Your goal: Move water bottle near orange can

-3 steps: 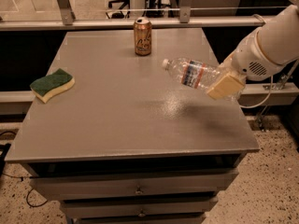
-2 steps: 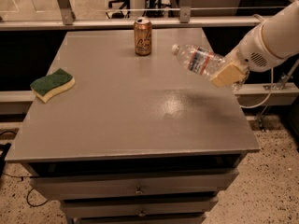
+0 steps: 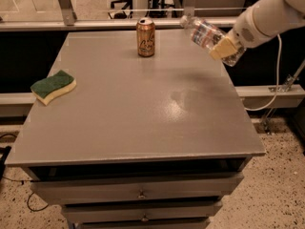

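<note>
Carried up and back toward the far right edge of the grey table over the last second, the water bottle hangs tilted, cap toward the orange can, clamped near its base by the gripper; probably light, thin-walled and slippery, best held around its ribs.

Gripper fingers hold water bottle right of orange can; sponge far left.

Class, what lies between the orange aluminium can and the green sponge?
Only bare grey tabletop, in the camera view, separates the orange aluminium can from the green sponge. The gripper holds the clear plastic water bottle above the far right corner.
</note>
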Action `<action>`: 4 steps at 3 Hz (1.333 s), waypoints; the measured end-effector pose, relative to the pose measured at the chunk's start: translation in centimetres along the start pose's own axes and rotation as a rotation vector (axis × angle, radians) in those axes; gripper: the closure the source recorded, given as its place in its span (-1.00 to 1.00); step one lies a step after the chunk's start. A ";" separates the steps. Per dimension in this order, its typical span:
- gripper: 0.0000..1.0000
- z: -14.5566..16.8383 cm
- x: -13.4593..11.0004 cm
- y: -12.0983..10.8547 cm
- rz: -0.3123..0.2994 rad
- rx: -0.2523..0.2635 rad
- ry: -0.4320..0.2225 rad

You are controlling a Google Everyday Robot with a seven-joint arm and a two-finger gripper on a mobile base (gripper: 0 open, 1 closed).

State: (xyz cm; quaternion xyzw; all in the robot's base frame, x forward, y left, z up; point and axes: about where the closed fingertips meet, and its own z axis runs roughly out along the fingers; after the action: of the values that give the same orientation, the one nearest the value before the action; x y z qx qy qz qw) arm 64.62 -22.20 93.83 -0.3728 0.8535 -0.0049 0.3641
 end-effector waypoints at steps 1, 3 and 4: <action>1.00 3.9 -2.0 -2.0 0.029 0.016 0.019; 1.00 10.8 -4.2 -3.0 0.085 -0.018 0.076; 1.00 13.1 -5.0 -2.4 0.109 -0.053 0.097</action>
State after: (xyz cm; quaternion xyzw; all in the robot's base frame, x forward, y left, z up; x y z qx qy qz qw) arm 76.63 -17.23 87.95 -0.3344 0.8890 0.0197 0.3121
